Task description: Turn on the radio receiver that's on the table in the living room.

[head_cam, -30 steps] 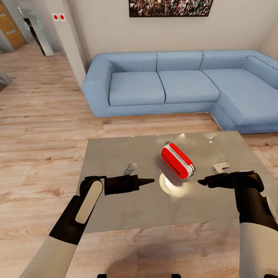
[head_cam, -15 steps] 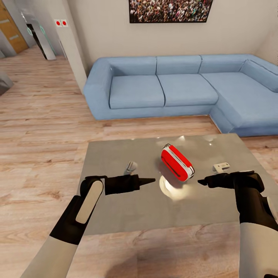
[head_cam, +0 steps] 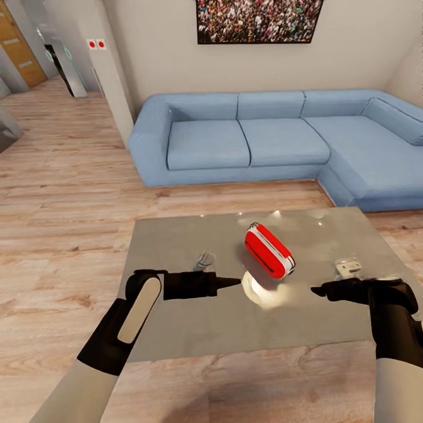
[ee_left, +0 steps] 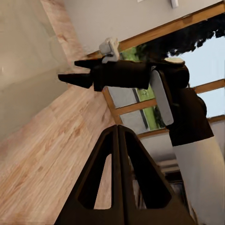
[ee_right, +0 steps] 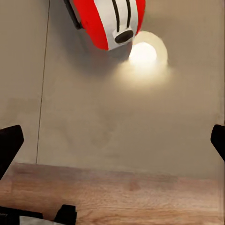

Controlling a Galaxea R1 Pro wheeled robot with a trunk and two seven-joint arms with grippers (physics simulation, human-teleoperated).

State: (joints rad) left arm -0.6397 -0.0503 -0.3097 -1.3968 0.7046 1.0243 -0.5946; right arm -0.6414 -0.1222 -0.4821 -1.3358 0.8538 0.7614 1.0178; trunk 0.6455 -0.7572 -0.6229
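The radio (head_cam: pixel 269 251) lies near the middle of the surface (head_cam: pixel 176 235), a little toward its far edge and right of centre, tilted diagonally with a bright round reflection just beside it on the glossy grey top. Both arms hang over the near half of the surface — the left jaws (head_cam: pixel 234 283) are pressed together into a point aimed across the table toward the right arm, apart from the radio, while the right jaws (head_cam: pixel 317 289) (seen from the wrist camera) are spread wide, with the radio (ee_right: pixel 108 20) ahead of them and untouched. Beyond the far edge stands a blue sofa (head_cam: pixel 282 138) on the wood floor (head_cam: pixel 64 194), under a framed crowd picture (head_cam: pixel 258 20).
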